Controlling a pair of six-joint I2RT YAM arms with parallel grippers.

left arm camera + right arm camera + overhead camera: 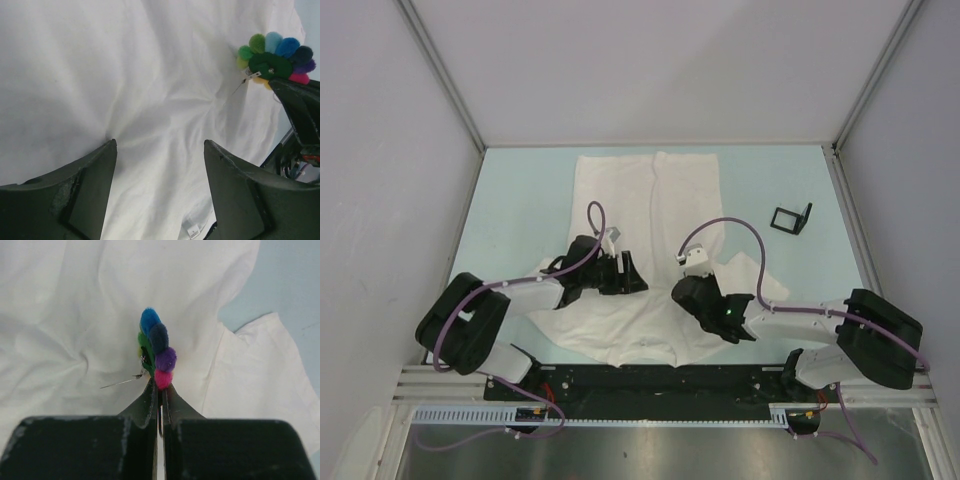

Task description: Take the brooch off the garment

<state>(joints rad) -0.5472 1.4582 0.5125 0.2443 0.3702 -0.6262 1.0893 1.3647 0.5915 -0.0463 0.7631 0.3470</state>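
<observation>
The white garment (650, 215) lies spread on the table and fills both wrist views (125, 75) (75, 315). My right gripper (161, 387) is shut on the lower edge of the brooch (157, 347), which I see edge-on with blue, purple and pink petals. Its open pin needle sticks out to the left just above the cloth. In the left wrist view the brooch (274, 59) shows its green back, held by the right fingers (300, 105). My left gripper (160, 165) is open, with its tips down on the puckered cloth. In the top view both grippers (628, 272) (685, 292) sit over the shirt and the brooch is hidden.
A small black open case (791, 218) lies on the pale blue table (520, 200) to the right of the shirt. White walls close off the back and both sides. A shirt sleeve (260, 370) lies to the right of the brooch.
</observation>
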